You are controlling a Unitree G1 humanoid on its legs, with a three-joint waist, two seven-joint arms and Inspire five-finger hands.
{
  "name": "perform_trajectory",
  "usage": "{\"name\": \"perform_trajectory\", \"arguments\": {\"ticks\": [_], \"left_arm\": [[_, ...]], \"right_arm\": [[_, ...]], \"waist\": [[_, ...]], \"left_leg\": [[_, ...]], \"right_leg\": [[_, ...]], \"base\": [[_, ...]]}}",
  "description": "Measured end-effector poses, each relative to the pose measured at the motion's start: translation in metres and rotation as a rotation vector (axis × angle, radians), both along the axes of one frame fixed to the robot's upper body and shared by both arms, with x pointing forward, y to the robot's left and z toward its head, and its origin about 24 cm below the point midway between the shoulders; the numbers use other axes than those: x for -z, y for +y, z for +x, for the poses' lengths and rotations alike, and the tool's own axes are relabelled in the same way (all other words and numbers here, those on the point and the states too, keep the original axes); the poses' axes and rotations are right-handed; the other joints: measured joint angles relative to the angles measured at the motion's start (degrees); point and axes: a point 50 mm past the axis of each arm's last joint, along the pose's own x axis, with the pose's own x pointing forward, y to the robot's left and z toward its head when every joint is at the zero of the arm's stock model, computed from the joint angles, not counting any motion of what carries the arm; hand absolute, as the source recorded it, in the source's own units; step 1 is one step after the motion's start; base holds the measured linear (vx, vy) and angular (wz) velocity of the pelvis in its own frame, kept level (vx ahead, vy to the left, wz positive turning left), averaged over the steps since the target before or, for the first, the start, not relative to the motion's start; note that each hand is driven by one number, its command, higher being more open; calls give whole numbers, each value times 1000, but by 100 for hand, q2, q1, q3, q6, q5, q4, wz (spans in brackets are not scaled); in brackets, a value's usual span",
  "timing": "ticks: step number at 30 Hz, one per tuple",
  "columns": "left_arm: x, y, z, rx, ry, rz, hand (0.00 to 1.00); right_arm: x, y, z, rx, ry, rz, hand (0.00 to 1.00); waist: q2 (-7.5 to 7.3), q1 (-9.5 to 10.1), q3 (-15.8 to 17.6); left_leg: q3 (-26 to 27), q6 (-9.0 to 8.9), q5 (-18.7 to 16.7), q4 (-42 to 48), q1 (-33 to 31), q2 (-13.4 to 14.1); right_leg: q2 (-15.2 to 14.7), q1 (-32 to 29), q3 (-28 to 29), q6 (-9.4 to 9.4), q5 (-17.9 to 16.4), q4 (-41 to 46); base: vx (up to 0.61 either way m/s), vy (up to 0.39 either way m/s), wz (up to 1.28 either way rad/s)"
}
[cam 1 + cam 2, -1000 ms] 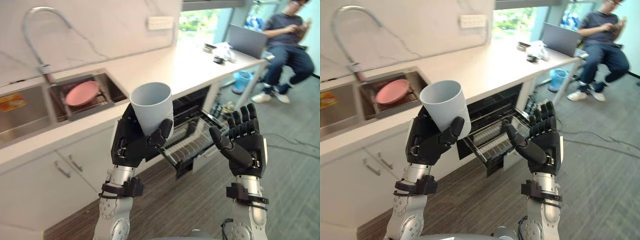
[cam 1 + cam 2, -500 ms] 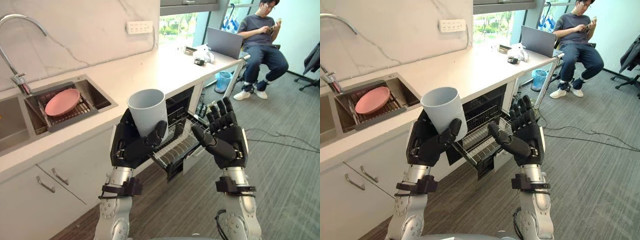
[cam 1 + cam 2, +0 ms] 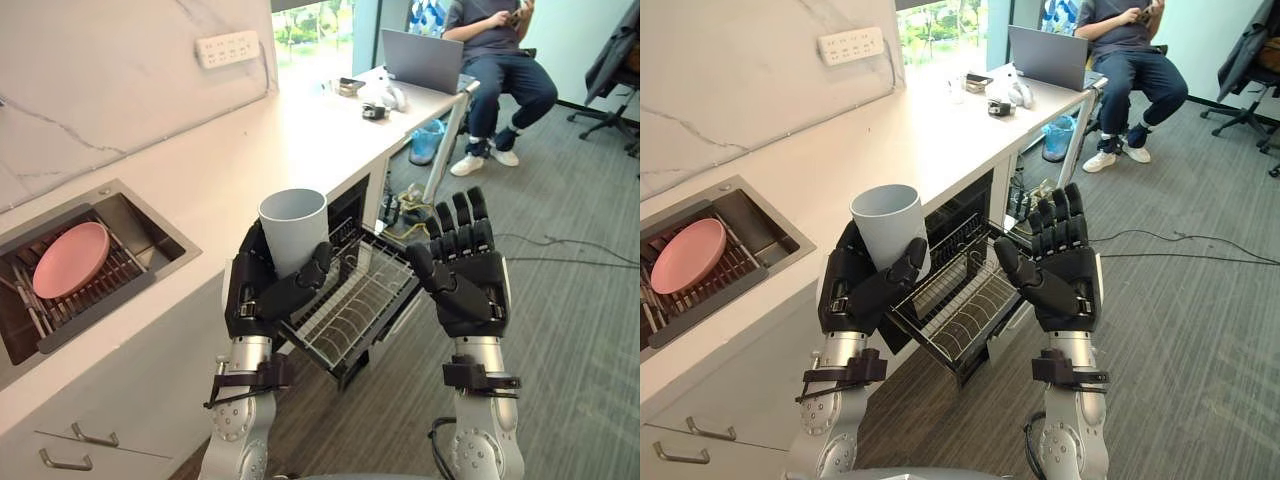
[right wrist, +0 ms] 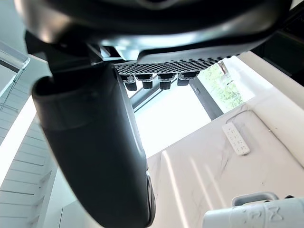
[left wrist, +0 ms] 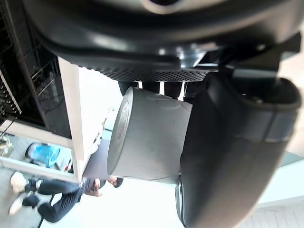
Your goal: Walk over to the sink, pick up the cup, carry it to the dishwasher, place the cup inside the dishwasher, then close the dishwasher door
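A pale grey-blue cup (image 3: 294, 229) stands upright in my left hand (image 3: 262, 292), whose thumb and fingers curl round its lower part; the same cup (image 5: 147, 137) shows in the left wrist view against the palm. I hold it in the air above the dishwasher's pulled-out wire rack (image 3: 350, 310). The dishwasher (image 3: 960, 215) sits open under the white counter. My right hand (image 3: 465, 280) is raised beside the cup, fingers straight, palm toward it, holding nothing.
The sink (image 3: 150, 240) at the left holds a pink plate (image 3: 68, 259). The white counter (image 3: 260, 150) runs to the far right, with a laptop (image 3: 420, 60) and small items on it. A person (image 3: 495, 60) sits on a chair beyond; grey floor lies at right.
The camera has swung to the right along the counter: the sink has slid left and the dishwasher rack now lies under both hands. The cup stays in my left hand.
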Motion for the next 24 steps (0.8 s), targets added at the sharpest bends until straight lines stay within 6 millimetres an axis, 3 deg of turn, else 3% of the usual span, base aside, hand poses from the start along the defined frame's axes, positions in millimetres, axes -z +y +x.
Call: {"name": "perform_trajectory", "arguments": {"ticks": [3,10,17,24], "left_arm": [[8,1,2,-116,38,91,0],[21,-2,3,-273,64,315,0],[9,-11,11,-276,-30,412,0],[7,-13,11,-262,-67,462,0]], "right_arm": [[-1,6,0,-38,-12,20,100],[6,21,7,-143,27,54,100],[19,41,16,-264,125,-11,100],[25,48,18,-314,185,-93,100]], "waist": [[-76,25,-63],[-81,54,-130],[-109,55,-144],[-116,52,-143]], "left_leg": [[-84,0,0,-39,36,4],[-97,-4,11,-122,58,5],[-85,91,141,-136,-119,-65],[-110,180,338,-314,-165,-209]], "right_leg": [[16,54,-76,2,2,0],[36,45,-136,103,70,-71],[-5,-19,-136,177,288,-315],[-103,-66,-157,187,348,-418]], "base": [[68,-8,12],[-10,5,1],[-71,26,-2],[-83,32,3]]}}
